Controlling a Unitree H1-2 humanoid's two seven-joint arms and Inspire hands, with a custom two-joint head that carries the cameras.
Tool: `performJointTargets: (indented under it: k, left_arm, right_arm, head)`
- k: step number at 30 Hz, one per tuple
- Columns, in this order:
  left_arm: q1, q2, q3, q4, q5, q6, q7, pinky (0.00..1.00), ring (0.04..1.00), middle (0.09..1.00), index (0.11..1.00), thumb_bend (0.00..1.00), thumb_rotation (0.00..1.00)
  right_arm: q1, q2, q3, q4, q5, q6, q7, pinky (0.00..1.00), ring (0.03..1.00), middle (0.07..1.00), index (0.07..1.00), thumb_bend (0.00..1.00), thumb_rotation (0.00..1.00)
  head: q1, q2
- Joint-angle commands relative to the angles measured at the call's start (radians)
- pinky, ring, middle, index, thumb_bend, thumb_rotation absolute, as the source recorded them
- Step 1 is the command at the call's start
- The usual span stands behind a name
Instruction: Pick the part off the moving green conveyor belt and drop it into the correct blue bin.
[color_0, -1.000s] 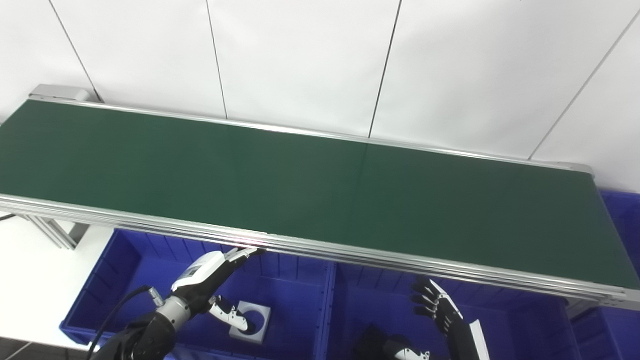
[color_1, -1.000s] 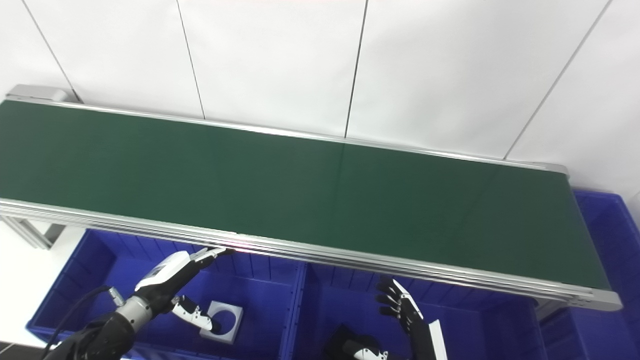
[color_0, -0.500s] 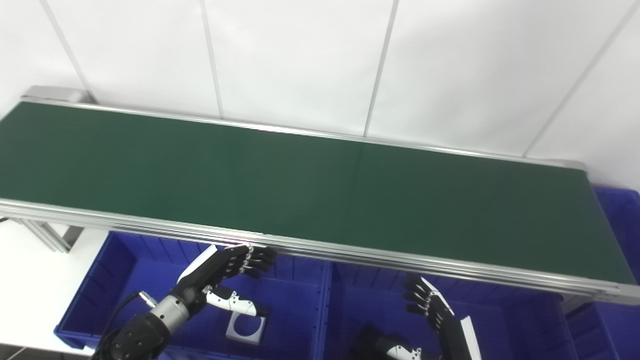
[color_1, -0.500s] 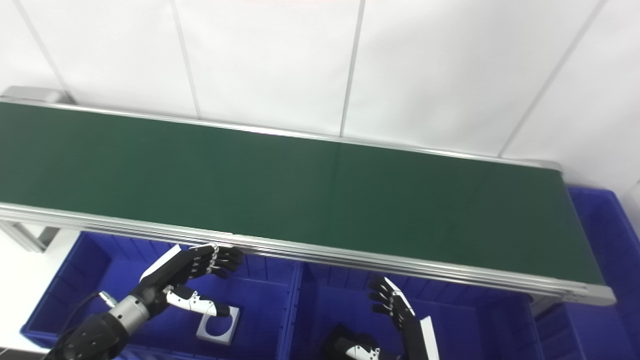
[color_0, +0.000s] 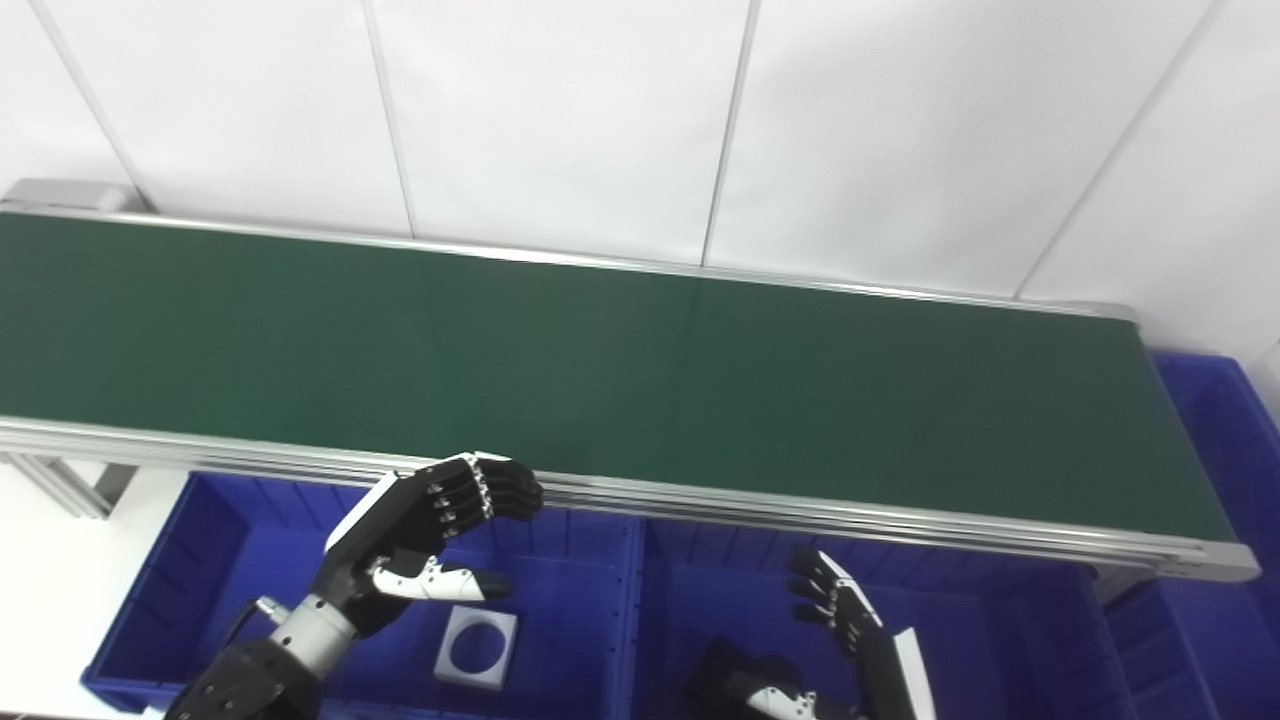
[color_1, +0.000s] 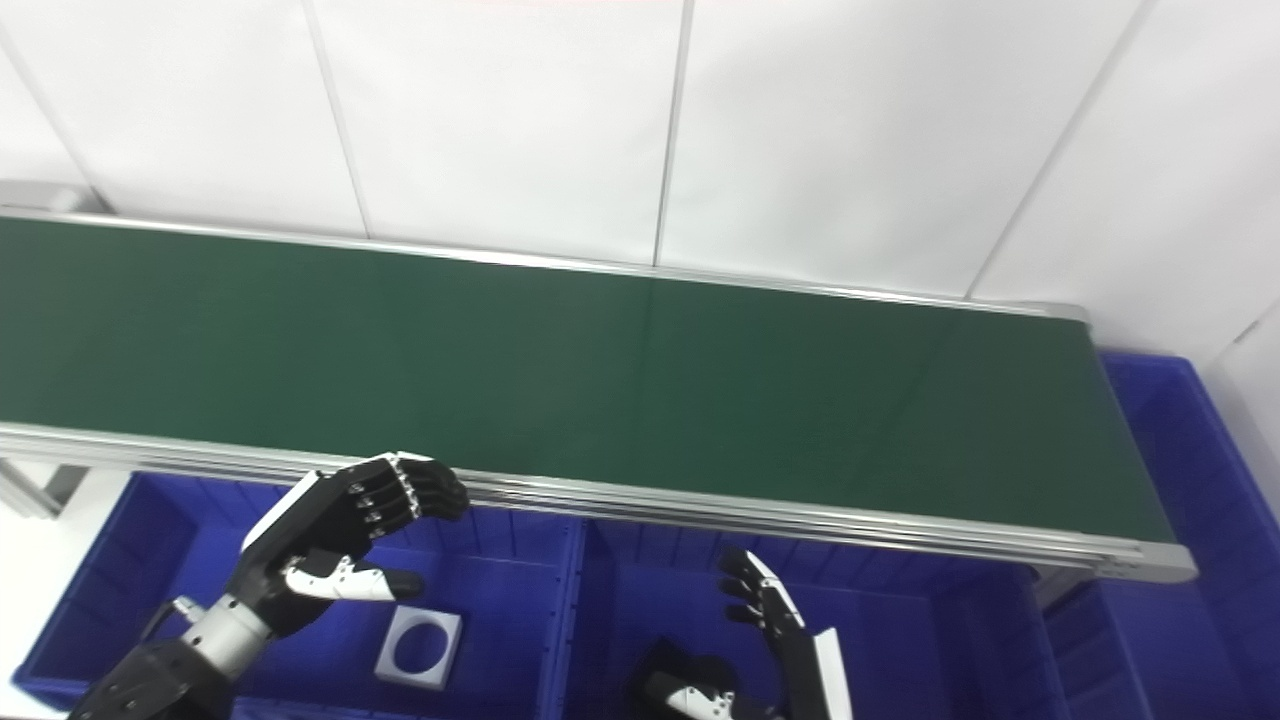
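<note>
Left eye view: the part (color_0: 476, 648) is a flat, pale grey square plate with rounded corners and a large round hole through its middle, the blue floor showing through the hole. It lies flat on the bottom of the left blue bin (color_0: 180, 560), low and left of centre in the frame, with nothing touching it. Above it and a little to the left hangs the left hand (color_0: 425, 535), empty, its dark fingers curled partway near the belt's near rail and its white thumb stretched out to the right over the part. The right blue bin (color_0: 1010, 640) sits just beside the first, sharing a divider; the right hand (color_0: 835, 615) rises in it at the lower centre-right, fingers spread and holding nothing. The green conveyor belt (color_0: 620, 370) runs bare across the middle of the frame, its silver rail above both bins.
</note>
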Motion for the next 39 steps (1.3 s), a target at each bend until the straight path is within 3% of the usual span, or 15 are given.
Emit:
performJointTargets:
  k: [1,5,9,18,22,28,35,39]
  left_arm:
    - [0.002,-0.001,-0.01,-0.027,0.071,-0.062,0.019,0.78,0.735,0.706,0.675,0.82,0.0]
    - [0.01,-0.034,-0.017,-0.019,0.149,-0.081,0.074,0.81,0.76,0.74,0.713,0.86,0.0]
    - [0.012,-0.093,-0.015,0.063,0.247,-0.173,0.157,0.79,0.752,0.757,0.735,0.85,0.0]
    - [0.042,-0.127,-0.046,0.066,0.344,-0.129,0.209,0.82,0.787,0.789,0.755,0.79,0.0]
    - [0.04,-0.133,-0.047,0.039,0.342,-0.1,0.22,0.85,0.796,0.796,0.765,0.79,0.0]
    - [0.039,-0.144,-0.047,0.059,0.336,-0.123,0.234,0.87,0.812,0.818,0.792,0.78,0.0]
    - [0.057,-0.165,-0.057,0.082,0.382,-0.154,0.278,0.82,0.788,0.803,0.776,0.74,0.0]
    - [0.057,-0.183,-0.051,0.105,0.355,-0.171,0.285,0.83,0.8,0.806,0.772,0.69,0.0]
  right_arm:
    - [0.0,0.023,-0.005,-0.052,-0.029,0.004,-0.033,0.7,0.798,0.834,0.848,0.65,0.08]
    - [0.009,0.033,-0.008,-0.081,-0.067,0.033,-0.045,0.72,0.818,0.851,0.862,0.63,0.08]
    - [0.021,0.029,-0.014,-0.119,-0.063,0.059,-0.033,0.72,0.818,0.869,0.876,0.63,0.07]
    - [0.038,0.021,-0.034,-0.152,-0.031,0.106,-0.023,0.72,0.819,0.856,0.869,0.65,0.09]
    - [0.028,0.013,-0.023,-0.157,-0.032,0.115,-0.012,0.71,0.814,0.862,0.875,0.64,0.1]
    - [0.03,0.005,-0.022,-0.173,-0.023,0.134,0.007,0.72,0.813,0.855,0.87,0.65,0.11]
    - [0.028,-0.02,-0.029,-0.171,0.016,0.138,0.038,0.71,0.81,0.85,0.871,0.66,0.12]
    - [0.015,-0.041,-0.027,-0.158,0.036,0.114,0.056,0.71,0.803,0.842,0.862,0.66,0.07]
  head:
    - [-0.026,0.007]
    - [-0.035,0.032]
    - [-0.014,0.048]
    - [-0.076,0.087]
    - [-0.069,0.098]
    - [-0.026,0.103]
    - [0.027,0.097]
    - [0.049,0.081]
